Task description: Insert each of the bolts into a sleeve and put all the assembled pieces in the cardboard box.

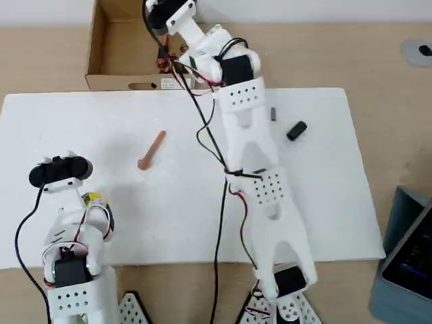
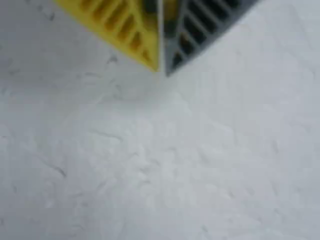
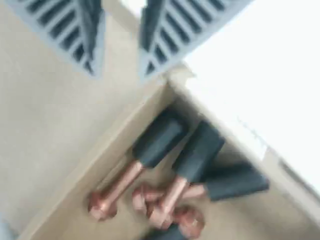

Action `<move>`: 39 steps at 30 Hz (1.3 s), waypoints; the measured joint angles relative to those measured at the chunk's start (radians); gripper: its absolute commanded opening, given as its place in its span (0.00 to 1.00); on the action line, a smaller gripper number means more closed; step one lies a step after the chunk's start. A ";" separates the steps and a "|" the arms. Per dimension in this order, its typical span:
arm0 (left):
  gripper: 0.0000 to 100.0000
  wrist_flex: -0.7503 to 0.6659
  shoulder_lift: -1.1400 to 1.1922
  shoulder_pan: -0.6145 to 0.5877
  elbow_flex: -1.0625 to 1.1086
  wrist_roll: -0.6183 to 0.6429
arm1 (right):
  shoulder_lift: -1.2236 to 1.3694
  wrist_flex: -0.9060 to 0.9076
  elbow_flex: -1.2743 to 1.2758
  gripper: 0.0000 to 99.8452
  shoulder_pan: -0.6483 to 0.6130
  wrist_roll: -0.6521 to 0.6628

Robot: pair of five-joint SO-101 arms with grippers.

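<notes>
Close to my bases, on the white mat [image 1: 169, 223], my left gripper [image 2: 161, 67] hangs low with its yellow and grey jaws pressed together on nothing. Farther out on the mat lies one loose copper bolt [image 1: 152, 150], and well apart from it, past my right arm, one black sleeve [image 1: 296, 130]. Farthest off, my right gripper [image 3: 120, 70] sits over the near corner of the cardboard box [image 1: 94, 47], its jaws apart and empty. Below them several assembled pieces [image 3: 197, 150] lie heaped against the wall.

I judge this drop complete, with one pair left to mate. To do it well, I should lift my right jaws straight up clear of the box wall before swinging back. Then I should grip the sleeve near one end so its bore stays open. My left should take the bolt by its head end, leaving the shank free. I should line both up on one axis before pushing, since a tilted shank would likely catch on the sleeve's rim.
</notes>
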 measured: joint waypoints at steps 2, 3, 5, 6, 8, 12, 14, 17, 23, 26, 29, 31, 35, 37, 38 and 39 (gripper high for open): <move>0.00 0.000 0.000 0.000 0.000 0.000 | -0.031 0.068 0.000 0.05 0.000 0.000; 0.00 0.000 0.000 0.000 0.000 0.000 | -0.044 0.100 0.000 0.05 0.000 0.000; 0.00 0.000 0.000 0.000 0.000 0.000 | -0.077 0.158 -0.002 0.05 0.000 0.000; 0.00 0.000 0.000 0.000 0.000 0.000 | -0.092 0.186 -0.002 0.05 0.000 0.000; 0.00 0.000 0.000 0.000 0.000 0.000 | -0.120 0.241 -0.002 0.05 0.000 0.000; 0.00 0.000 0.000 0.000 0.000 0.000 | -0.176 0.339 -0.002 0.05 0.029 -0.029; 0.00 0.000 0.000 0.000 0.000 0.000 | -0.204 0.356 -0.002 0.05 0.051 -0.069; 0.00 0.000 0.000 0.000 0.000 0.000 | -0.245 0.359 -0.002 0.05 0.089 -0.109; 0.00 0.000 0.000 0.000 0.000 0.000 | -0.293 0.359 -0.002 0.05 0.155 -0.120; 0.00 0.000 0.000 0.000 0.000 0.000 | -0.315 0.359 -0.002 0.05 0.186 -0.120; 0.00 0.000 0.000 0.000 0.000 0.000 | -0.348 0.361 0.043 0.05 0.216 -0.120; 0.00 0.000 0.000 0.000 0.000 0.000 | -0.379 0.361 0.104 0.05 0.239 -0.120; 0.00 0.000 0.000 0.000 0.000 0.000 | -0.456 0.361 0.264 0.05 0.281 -0.120; 0.00 0.000 0.000 0.000 0.000 0.000 | -0.493 0.361 0.350 0.05 0.296 -0.120; 0.00 0.000 0.000 0.000 0.000 0.000 | -0.509 0.361 0.393 0.05 0.302 -0.120; 0.00 0.000 0.000 0.000 0.000 0.000 | -0.523 0.361 0.430 0.05 0.310 -0.120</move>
